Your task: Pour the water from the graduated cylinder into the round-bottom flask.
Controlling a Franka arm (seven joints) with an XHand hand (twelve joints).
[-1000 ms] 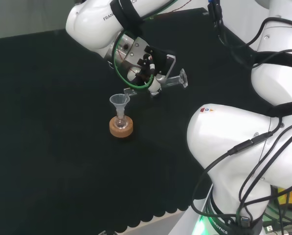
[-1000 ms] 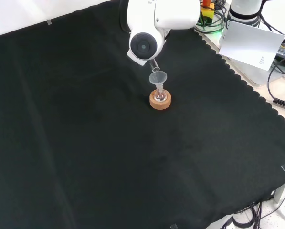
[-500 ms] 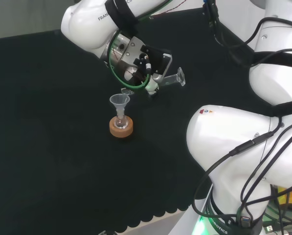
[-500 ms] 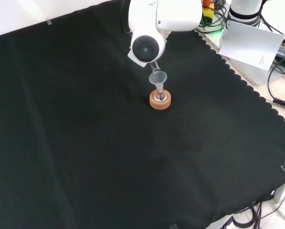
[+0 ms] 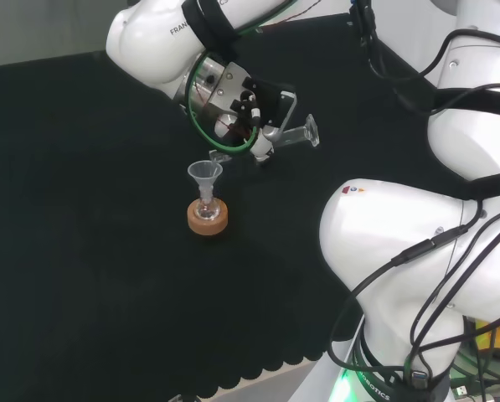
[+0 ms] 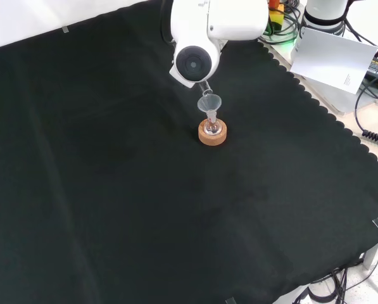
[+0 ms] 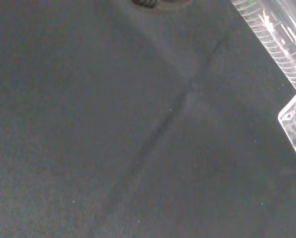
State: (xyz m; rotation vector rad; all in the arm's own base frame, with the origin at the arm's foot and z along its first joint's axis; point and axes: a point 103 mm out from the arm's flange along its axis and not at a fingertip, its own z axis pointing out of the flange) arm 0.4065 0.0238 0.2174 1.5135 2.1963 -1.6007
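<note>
The pour is in hand. In the head view's upper middle, the hand (image 5: 254, 109) grasps the cylinder (image 5: 293, 136), tipped nearly flat over the funnel (image 5: 204, 172) in the flask (image 5: 206, 207), left of centre. Next, probably tip steeper.

**Camera setup**

Head view: behind and above the arm base, looking over white links at the table (image 5: 82, 251). Front view: opposite side, high, looking down, wide. Both share the funnel (image 5: 204, 174) on the cork ring (image 6: 212, 134). Wrist view: close over black cloth, graduated cylinder (image 7: 279, 39) at edge.
</note>
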